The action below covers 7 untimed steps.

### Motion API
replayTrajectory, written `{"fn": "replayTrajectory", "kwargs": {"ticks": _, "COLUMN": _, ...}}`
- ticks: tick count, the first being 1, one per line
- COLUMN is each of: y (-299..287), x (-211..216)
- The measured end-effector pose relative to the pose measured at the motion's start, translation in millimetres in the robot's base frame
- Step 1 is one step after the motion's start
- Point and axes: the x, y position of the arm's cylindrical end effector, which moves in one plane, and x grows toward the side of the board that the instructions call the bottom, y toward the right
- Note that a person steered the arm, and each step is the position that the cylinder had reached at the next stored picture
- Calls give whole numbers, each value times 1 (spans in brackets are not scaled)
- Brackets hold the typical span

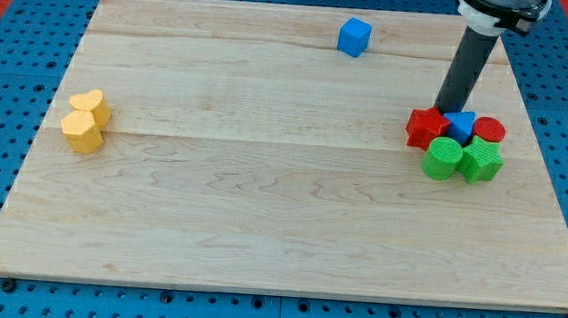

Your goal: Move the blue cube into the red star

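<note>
- Wooden board point(261, 208) lies on blue pegboard
- We see the blue cube point(354, 37), small and bright, near the view's top
- Our tip point(451, 110) has no fingers; it touches the red star point(428, 127), well apart from the cube

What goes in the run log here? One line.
my tip: behind right cluster | blue cube: top, alone | red star: in cluster, apart
</note>
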Motion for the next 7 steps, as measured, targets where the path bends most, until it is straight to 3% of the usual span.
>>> {"fn": "replayTrajectory", "kwargs": {"ticks": 1, "y": 1, "x": 0}}
{"fn": "replayTrajectory", "kwargs": {"ticks": 2, "y": -4, "x": -28}}
{"fn": "replayTrajectory", "kwargs": {"ticks": 4, "y": -114, "x": -41}}
{"fn": "replayTrajectory", "kwargs": {"ticks": 5, "y": -180, "x": -75}}
{"fn": "replayTrajectory", "kwargs": {"ticks": 6, "y": -191, "x": -139}}
{"fn": "replayTrajectory", "kwargs": {"ticks": 7, "y": -156, "x": -176}}
